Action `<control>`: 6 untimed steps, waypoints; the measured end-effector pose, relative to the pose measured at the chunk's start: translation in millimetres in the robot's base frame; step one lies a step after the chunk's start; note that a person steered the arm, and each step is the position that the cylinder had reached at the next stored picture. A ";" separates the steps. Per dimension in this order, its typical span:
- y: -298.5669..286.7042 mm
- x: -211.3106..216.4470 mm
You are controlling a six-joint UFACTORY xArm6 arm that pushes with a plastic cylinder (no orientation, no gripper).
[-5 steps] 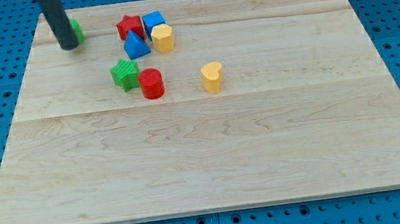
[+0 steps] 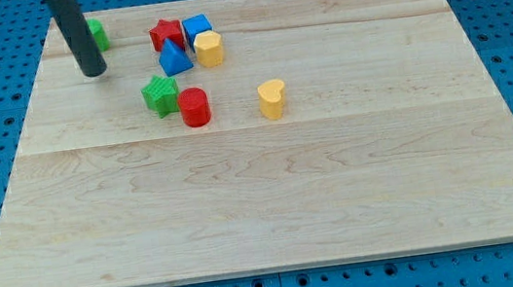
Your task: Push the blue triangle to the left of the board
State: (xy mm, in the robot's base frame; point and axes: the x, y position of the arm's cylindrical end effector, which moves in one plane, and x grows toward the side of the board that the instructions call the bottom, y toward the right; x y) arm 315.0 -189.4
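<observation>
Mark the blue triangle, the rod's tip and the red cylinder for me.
blue triangle (image 2: 174, 57), camera view, its front face.
my tip (image 2: 94, 72), camera view, the rod's very end, to the view's left of the blue triangle.
red cylinder (image 2: 194, 107), camera view, its side.

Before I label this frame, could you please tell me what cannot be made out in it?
- Green block at the camera view's top left: the rod covers a small part of it, so its lower left is unreadable.
- Red block behind the blue triangle: partly covered, outline uncertain.
- Blue cube: its lower part sits behind the yellow block.
- Rod: cut off by the view's top edge; only my tip end shows, left of the cluster.
</observation>
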 end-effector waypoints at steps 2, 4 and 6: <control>109.4 18.0; 106.5 -21.7; 63.8 3.7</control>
